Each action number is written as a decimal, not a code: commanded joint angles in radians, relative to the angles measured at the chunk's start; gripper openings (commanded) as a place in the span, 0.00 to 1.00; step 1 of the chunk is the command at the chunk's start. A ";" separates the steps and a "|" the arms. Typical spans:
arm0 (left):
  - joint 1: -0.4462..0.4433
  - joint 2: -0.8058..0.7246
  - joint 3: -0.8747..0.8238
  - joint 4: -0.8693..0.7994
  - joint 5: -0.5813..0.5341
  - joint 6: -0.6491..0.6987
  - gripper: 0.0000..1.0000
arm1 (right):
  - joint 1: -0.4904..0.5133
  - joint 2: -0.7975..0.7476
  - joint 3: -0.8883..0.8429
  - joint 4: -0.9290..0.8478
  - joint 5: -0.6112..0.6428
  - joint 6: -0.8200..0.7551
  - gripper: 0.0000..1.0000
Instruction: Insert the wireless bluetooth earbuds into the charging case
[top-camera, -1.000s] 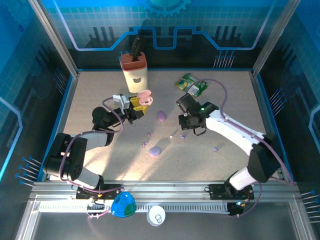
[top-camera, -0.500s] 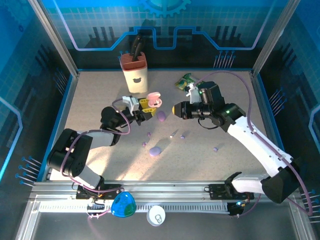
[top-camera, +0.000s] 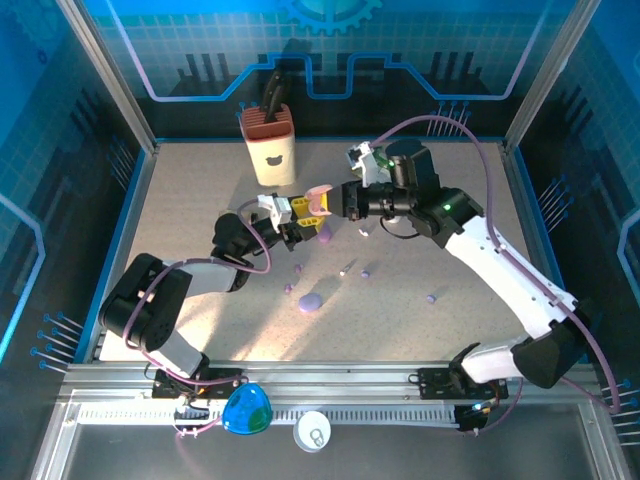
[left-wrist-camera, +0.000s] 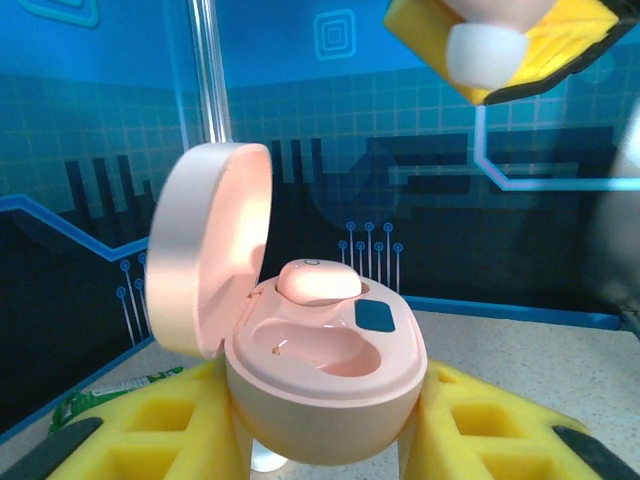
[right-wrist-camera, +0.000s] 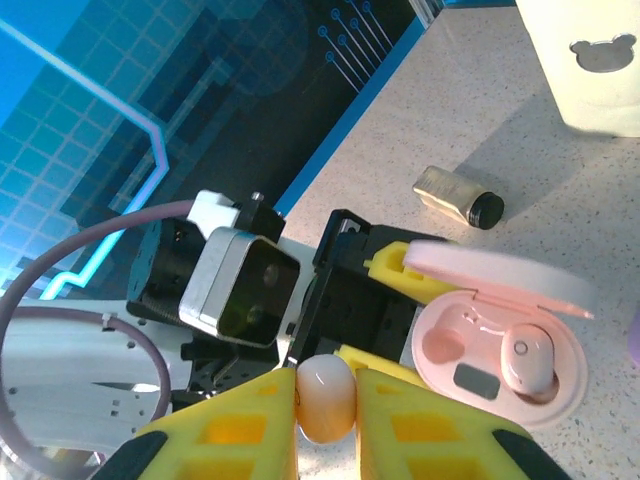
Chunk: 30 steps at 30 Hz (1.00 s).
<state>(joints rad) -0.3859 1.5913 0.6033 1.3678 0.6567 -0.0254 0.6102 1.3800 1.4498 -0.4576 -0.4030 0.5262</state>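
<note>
— Why did you hold the charging case (left-wrist-camera: 322, 395) that way?
— My left gripper (top-camera: 294, 211) clamped it lid-up, so the empty socket (left-wrist-camera: 300, 348) beside the seated earbud (left-wrist-camera: 318, 281) faced my right gripper (right-wrist-camera: 325, 418), which was pinching the second earbud (right-wrist-camera: 323, 395) close by.

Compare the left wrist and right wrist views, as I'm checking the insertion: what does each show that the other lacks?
Left wrist: a green packet low at the left edge. Right wrist: the left arm's camera, a small tube lying on the table, the cream bear-marked holder. Both: the open pink charging case in the left gripper, one earbud seated, its other socket empty, and the right gripper pinching a second earbud.
</note>
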 joint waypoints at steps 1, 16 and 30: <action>-0.009 -0.010 0.017 0.035 -0.036 0.044 0.36 | 0.030 0.034 0.052 -0.034 0.044 -0.046 0.20; -0.011 -0.026 -0.004 0.034 -0.040 0.054 0.36 | 0.042 0.135 0.088 -0.047 0.109 -0.070 0.19; -0.011 -0.029 -0.010 0.034 -0.048 0.067 0.36 | 0.042 0.163 0.092 -0.074 0.133 -0.062 0.23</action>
<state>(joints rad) -0.3893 1.5906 0.5995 1.3628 0.6147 0.0105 0.6415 1.5314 1.5066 -0.5072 -0.2951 0.4728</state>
